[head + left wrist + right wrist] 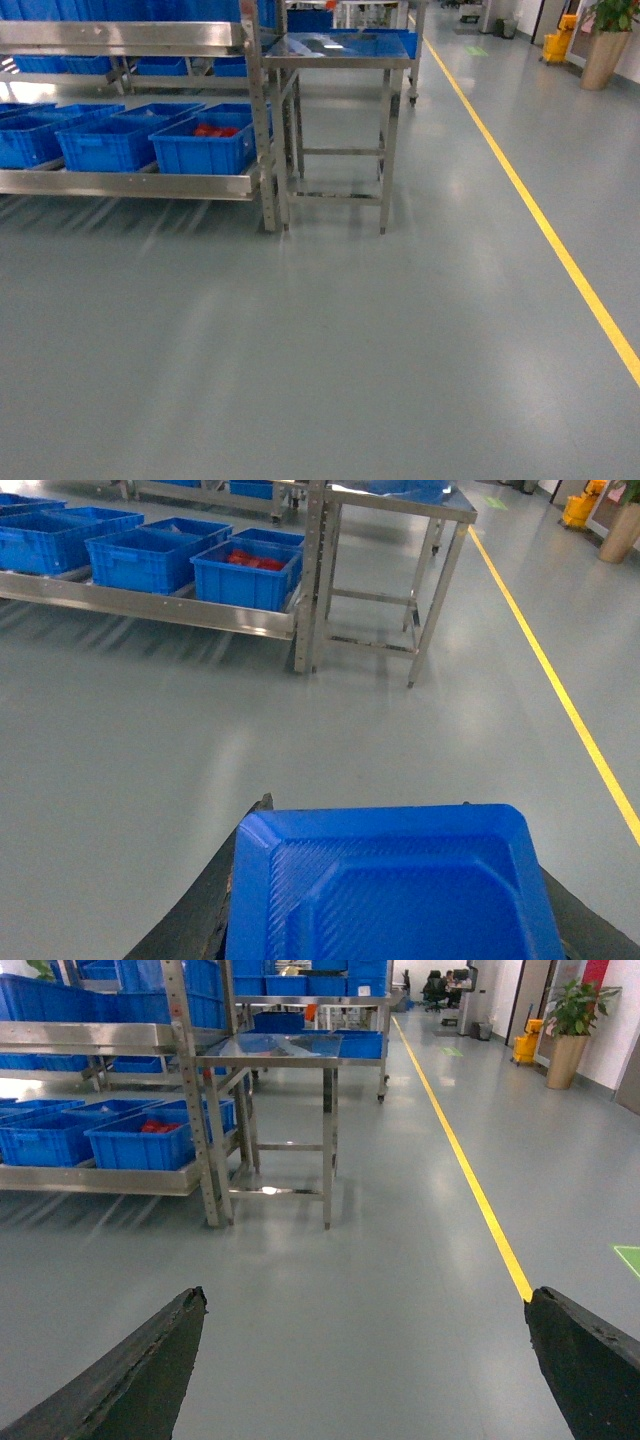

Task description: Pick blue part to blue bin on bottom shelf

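Head view: a grey floor fills most of the frame, with a yellow line running up the right side. At upper left stands a steel rack; its bottom shelf carries a row of blue bins, and the nearest bin holds red packets. A steel table stands just beside the rack. Neither arm shows here. Left wrist view: the left gripper sits at the bottom edge holding a blue part between its dark fingers; how tightly it closes I cannot tell. The rack and bins lie well apart, up at the top left. Right wrist view: the right gripper is spread wide and empty, its two black fingers at the frame's lower corners, with bare floor between them. The blue part is visible only in the left wrist view, and which bin is the target I cannot tell. The likely risk is dropping into the wrong bin, since the bins look alike from this far off.
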Robot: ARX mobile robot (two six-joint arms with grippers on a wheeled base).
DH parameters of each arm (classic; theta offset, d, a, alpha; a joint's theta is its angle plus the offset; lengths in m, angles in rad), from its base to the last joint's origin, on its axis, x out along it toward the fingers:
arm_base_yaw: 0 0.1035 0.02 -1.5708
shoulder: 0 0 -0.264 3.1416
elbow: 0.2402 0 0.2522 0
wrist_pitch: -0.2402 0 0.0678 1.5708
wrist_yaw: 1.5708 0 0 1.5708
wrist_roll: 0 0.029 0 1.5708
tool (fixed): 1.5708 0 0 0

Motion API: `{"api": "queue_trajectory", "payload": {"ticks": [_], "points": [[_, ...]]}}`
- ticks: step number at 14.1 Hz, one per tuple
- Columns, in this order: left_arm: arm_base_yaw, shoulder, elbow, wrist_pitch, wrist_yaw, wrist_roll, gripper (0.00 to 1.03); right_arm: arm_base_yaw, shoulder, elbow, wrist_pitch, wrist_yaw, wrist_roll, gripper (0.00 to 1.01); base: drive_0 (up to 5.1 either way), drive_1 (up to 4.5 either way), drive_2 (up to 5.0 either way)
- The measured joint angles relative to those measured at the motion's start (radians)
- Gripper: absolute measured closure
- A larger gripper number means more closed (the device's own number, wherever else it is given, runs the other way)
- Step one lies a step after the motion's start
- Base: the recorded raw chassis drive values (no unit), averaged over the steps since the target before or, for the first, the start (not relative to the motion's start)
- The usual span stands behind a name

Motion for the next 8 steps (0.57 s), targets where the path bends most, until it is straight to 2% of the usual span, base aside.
{"api": "queue_trajectory", "payload": {"ticks": [8], "points": [[0.000,0.000,0.000,-0.003,0.001,0.000,0.60,0.000,0.000,0.000,-0.001,0.000,0.000,0.03,0.0,3.98,-4.0]]}}
